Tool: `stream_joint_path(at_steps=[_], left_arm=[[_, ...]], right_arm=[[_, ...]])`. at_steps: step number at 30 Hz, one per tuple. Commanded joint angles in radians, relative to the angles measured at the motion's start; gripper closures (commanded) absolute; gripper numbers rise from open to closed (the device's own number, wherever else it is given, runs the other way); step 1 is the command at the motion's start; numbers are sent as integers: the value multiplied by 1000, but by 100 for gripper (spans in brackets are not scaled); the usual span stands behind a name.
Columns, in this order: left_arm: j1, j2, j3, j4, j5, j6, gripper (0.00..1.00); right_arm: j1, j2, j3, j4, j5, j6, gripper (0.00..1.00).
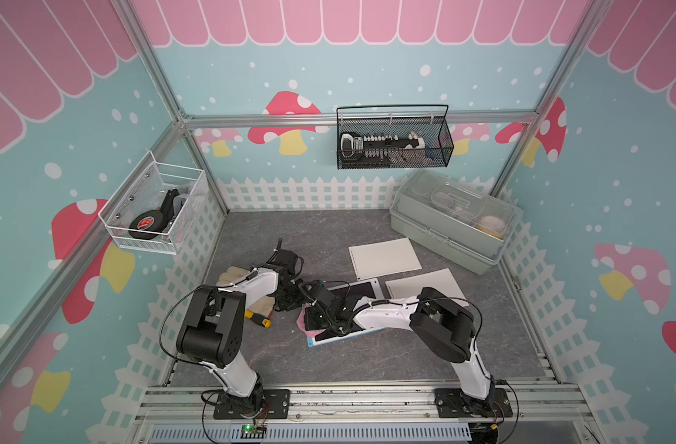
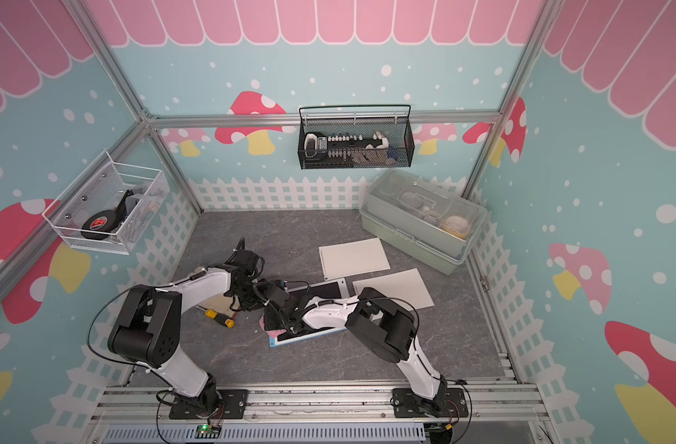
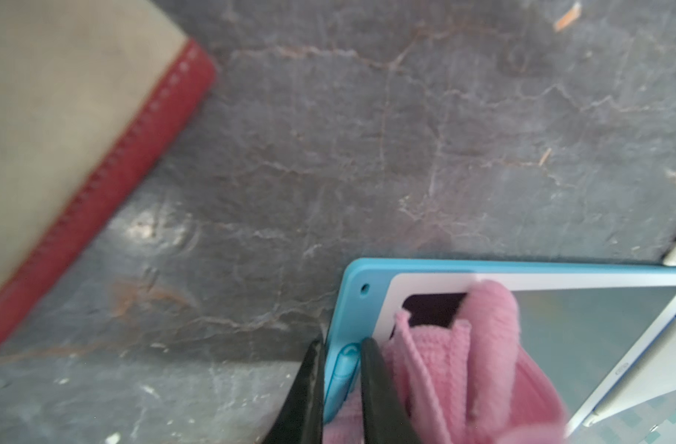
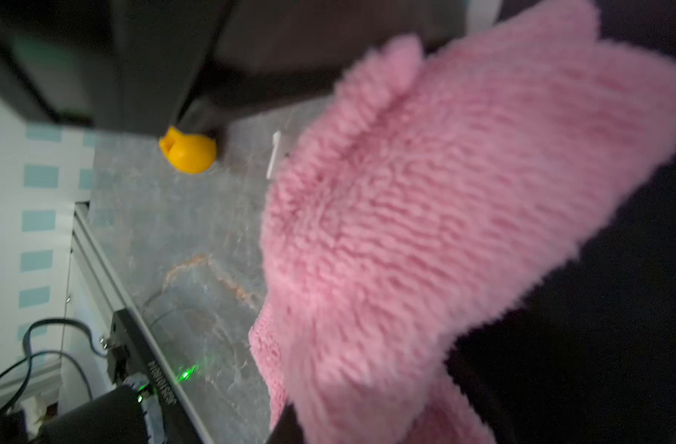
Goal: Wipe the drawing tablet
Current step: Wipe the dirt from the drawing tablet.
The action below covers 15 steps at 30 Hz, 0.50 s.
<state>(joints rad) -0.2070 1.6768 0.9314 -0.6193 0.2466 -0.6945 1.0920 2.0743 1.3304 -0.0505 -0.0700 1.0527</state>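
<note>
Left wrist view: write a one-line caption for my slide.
Left jaws pinch the blue rim of the drawing tablet while a pink cloth rests on its screen.

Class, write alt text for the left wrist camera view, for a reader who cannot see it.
The left gripper pinches the blue rim of a drawing tablet, its two black fingers either side of the edge. A bunched pink cloth sits on the tablet's screen. Behind: grey marbled tabletop and a blurred beige glove with a red hem.
</note>
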Motion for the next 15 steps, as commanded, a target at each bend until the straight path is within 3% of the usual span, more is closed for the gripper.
stream_joint_path(at_steps=[1,5,12,15], left_arm=[[-1,35,-39,-25,-35,14,82],[-3,38,-36,-24,-34,17,82],[-3,35,-37,-25,-33,17,83],[-3,35,-39,-24,-32,18,83]], right_arm=[[-55,-99,-157,-55,9,37,100],[-66,-230,-289,-56,39,-8,100],[80,-3,-61,43,-81,-2,100],[51,-59,-166,41,-50,27,100]])
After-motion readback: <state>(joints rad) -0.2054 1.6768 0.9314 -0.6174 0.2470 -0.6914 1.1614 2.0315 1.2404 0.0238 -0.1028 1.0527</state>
